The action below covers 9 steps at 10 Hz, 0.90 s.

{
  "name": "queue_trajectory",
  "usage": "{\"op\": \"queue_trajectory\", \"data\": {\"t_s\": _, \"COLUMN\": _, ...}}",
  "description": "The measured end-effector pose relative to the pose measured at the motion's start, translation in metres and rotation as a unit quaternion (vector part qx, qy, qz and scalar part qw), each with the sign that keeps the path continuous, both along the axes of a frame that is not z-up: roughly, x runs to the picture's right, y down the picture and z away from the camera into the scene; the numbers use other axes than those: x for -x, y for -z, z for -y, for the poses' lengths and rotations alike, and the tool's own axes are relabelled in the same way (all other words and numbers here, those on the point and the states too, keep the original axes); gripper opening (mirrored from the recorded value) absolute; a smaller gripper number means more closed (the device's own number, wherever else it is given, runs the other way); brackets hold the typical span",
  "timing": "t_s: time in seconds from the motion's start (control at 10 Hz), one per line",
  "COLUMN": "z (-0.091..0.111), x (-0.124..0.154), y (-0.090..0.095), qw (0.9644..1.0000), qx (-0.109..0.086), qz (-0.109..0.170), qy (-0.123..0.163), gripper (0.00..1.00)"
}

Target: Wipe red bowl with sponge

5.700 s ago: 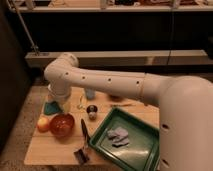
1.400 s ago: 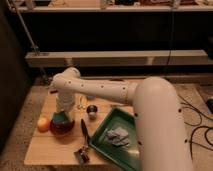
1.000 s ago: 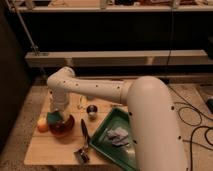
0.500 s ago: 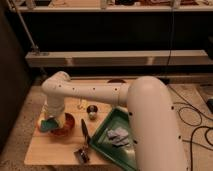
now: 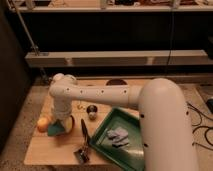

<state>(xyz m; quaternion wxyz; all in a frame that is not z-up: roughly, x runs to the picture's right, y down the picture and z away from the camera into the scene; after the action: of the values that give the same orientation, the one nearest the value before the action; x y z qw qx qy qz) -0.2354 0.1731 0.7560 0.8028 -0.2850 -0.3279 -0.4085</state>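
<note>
The red bowl (image 5: pixel 69 123) stands at the left of the wooden table, mostly hidden behind my arm; only a dark red edge shows. The teal sponge (image 5: pixel 56 129) is held over the bowl's left side. My gripper (image 5: pixel 60 122) hangs from the white wrist straight over the bowl and is shut on the sponge. The white arm reaches in from the right and covers the table's right half.
An orange fruit (image 5: pixel 43 124) lies just left of the bowl, touching the sponge. A green tray (image 5: pixel 131 149) with a grey cloth (image 5: pixel 118 135) sits to the right. A black-handled brush (image 5: pixel 84 141) lies in front. A small dark ball (image 5: pixel 91 111) is behind.
My gripper has moved down with the sponge over the bowl's left side by the orange fruit.
</note>
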Motion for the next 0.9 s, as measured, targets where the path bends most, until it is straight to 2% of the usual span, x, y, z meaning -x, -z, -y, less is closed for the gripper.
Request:
{"op": "queue_trajectory", "data": {"t_s": 0.2, "z": 0.010, "x": -0.019, "y": -0.002, "qw": 0.9997, "qx": -0.009, "qz": -0.019, "qy": -0.012, "gripper": 0.00}}
{"op": "queue_trajectory", "data": {"t_s": 0.5, "z": 0.028, "x": -0.030, "y": -0.011, "qw": 0.9986, "qx": -0.022, "qz": -0.040, "qy": -0.026, "gripper": 0.00}}
{"op": "queue_trajectory", "data": {"t_s": 0.9, "z": 0.042, "x": -0.011, "y": -0.028, "qw": 0.9984, "qx": -0.028, "qz": -0.038, "qy": -0.031, "gripper": 0.00}}
